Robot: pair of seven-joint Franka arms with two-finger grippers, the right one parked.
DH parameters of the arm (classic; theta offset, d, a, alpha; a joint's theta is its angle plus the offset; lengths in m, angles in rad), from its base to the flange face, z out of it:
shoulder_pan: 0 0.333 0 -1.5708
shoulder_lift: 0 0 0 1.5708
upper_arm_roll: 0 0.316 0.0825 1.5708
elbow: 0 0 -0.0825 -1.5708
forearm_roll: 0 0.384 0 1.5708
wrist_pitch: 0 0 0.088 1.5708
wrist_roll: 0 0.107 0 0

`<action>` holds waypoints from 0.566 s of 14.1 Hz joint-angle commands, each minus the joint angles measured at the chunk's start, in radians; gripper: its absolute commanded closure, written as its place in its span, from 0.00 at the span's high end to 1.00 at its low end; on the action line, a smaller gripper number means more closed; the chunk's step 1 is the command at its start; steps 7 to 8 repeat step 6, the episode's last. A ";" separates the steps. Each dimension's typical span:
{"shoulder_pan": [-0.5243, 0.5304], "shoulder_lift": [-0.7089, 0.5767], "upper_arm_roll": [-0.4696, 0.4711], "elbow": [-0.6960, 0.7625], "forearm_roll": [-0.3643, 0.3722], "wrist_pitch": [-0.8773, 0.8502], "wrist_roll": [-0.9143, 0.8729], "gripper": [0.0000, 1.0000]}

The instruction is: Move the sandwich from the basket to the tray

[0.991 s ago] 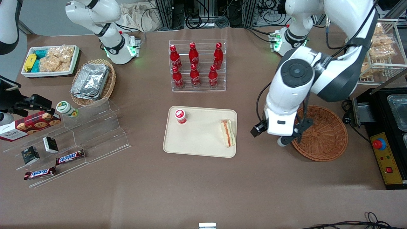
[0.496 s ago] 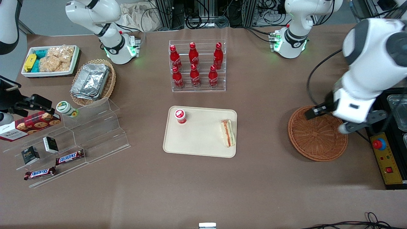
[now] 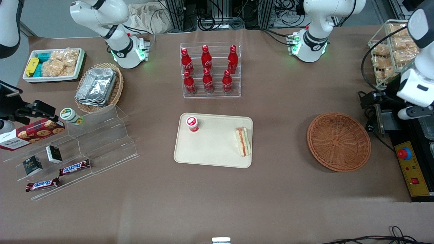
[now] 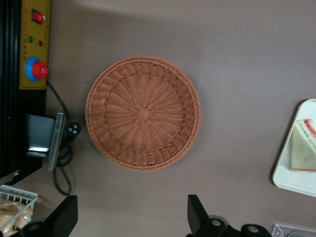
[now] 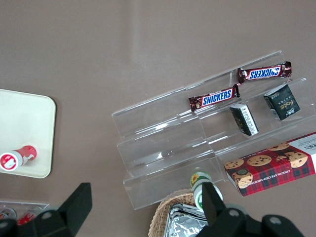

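The sandwich (image 3: 243, 141) lies on the cream tray (image 3: 213, 152), near the tray edge that faces the basket; it also shows as a pale wedge (image 4: 303, 150) on the tray corner (image 4: 295, 181) in the left wrist view. The reddish-brown wicker basket (image 3: 338, 141) has nothing in it, as the left wrist view confirms (image 4: 143, 112). My left gripper (image 3: 412, 112) hangs raised over the black equipment at the working arm's end of the table, past the basket. It is open (image 4: 131, 219), with nothing between its fingers.
A red-capped small bottle (image 3: 192, 123) lies on the tray. A rack of cola bottles (image 3: 211, 69) stands farther from the camera. A control box with a red button (image 3: 404, 153) and a wire snack rack (image 3: 390, 51) are beside the basket. An acrylic stand (image 3: 101, 135) sits toward the parked arm's end.
My left arm has swung from between tray and basket, across the basket, out to the working arm's end of the table. The sandwich has stayed on the tray.
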State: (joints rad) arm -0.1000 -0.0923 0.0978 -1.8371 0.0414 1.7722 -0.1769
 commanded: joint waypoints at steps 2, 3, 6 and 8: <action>-0.014 -0.109 0.016 -0.099 -0.009 0.015 0.017 1.00; -0.013 -0.107 0.019 -0.097 0.001 0.013 0.019 1.00; -0.015 -0.080 0.019 -0.057 0.017 -0.006 0.017 1.00; -0.015 -0.080 0.019 -0.057 0.017 -0.006 0.017 1.00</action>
